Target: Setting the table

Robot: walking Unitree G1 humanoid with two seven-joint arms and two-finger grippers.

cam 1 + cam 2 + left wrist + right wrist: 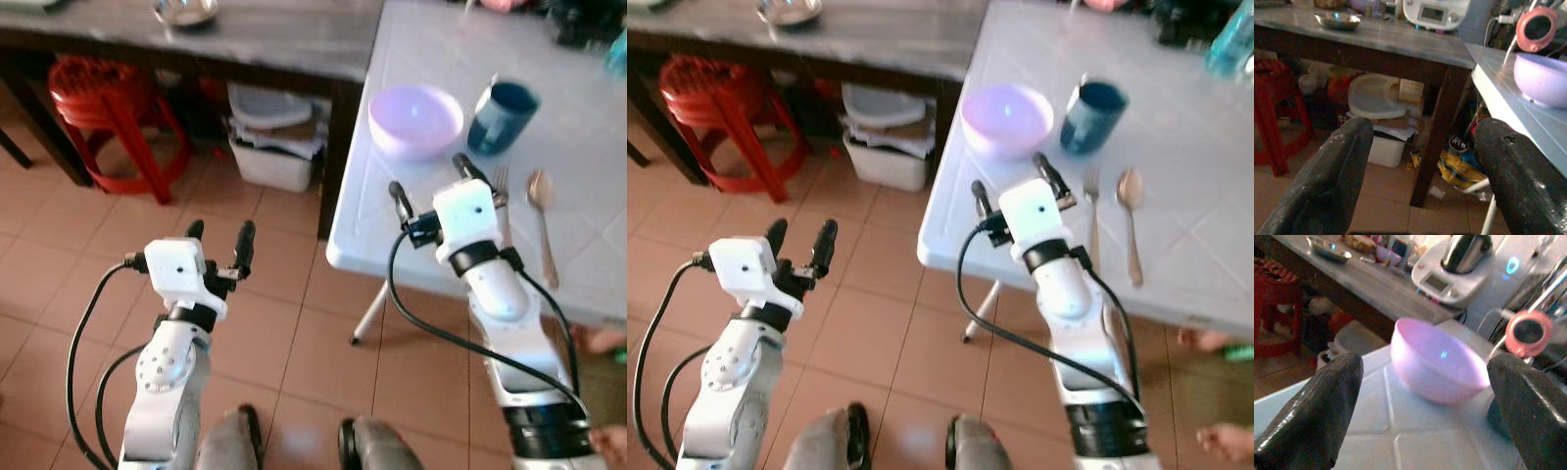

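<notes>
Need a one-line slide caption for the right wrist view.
Open right gripper faces the pink bowl on the white table, a dark blue mug beside it.

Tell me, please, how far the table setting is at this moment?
Already laid on the white table: a lilac bowl, a dark blue mug, a fork and a spoon. Nothing is in hand: the right gripper hovers open before the bowl, and the left gripper is open above the floor. What is left I cannot tell.
</notes>
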